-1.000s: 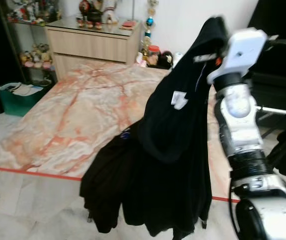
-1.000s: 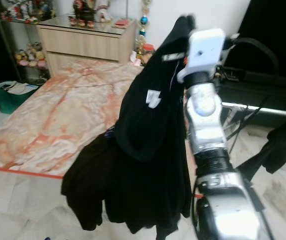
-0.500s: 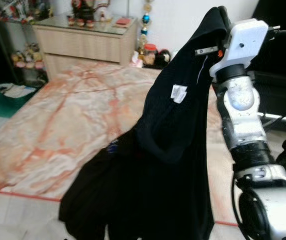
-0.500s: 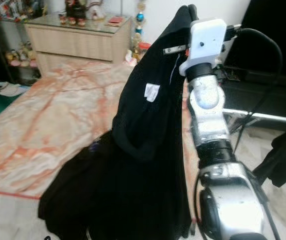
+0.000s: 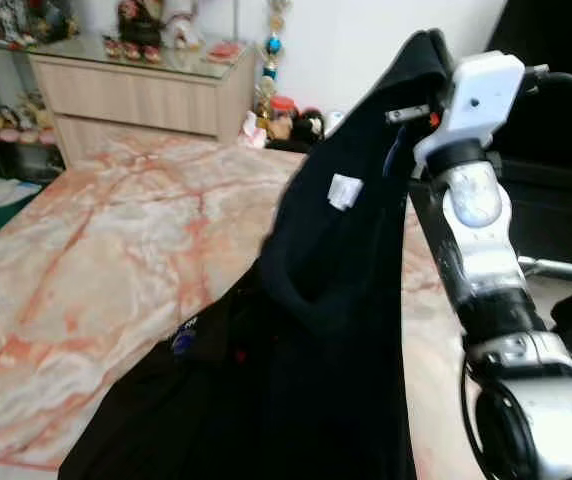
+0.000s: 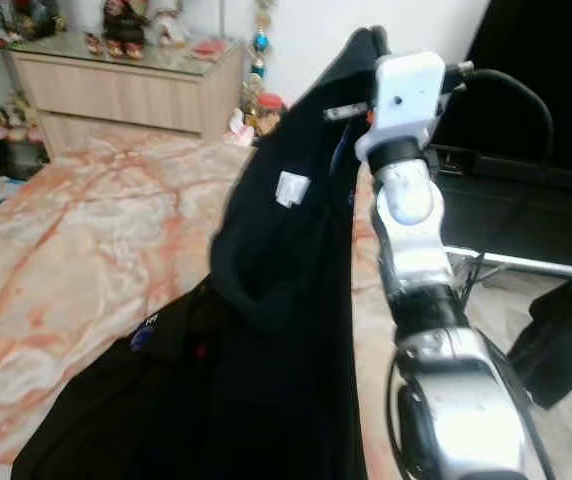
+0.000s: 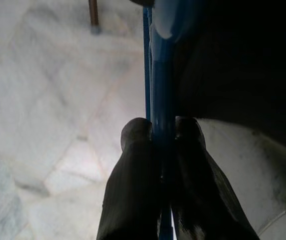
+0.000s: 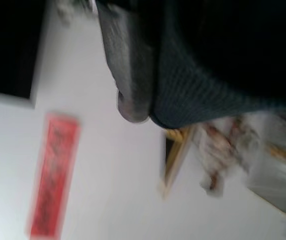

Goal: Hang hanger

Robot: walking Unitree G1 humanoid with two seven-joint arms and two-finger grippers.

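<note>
Both my grippers are clamped: the left on a blue hanger, the right on a black garment held high.

In the left wrist view, my left gripper has its two black fingers pressed tight on a thin blue hanger, above pale marble floor. In the right wrist view I see one finger of my right gripper against dark knit cloth; I take it as gripping, though the other finger is hidden. From the head, my right arm is raised with the black garment draped from its top and hanging down to the near edge of the orange-veined marble-print table. A white tag shows on the cloth. A wooden dresser stands at the table's far edge.
</note>
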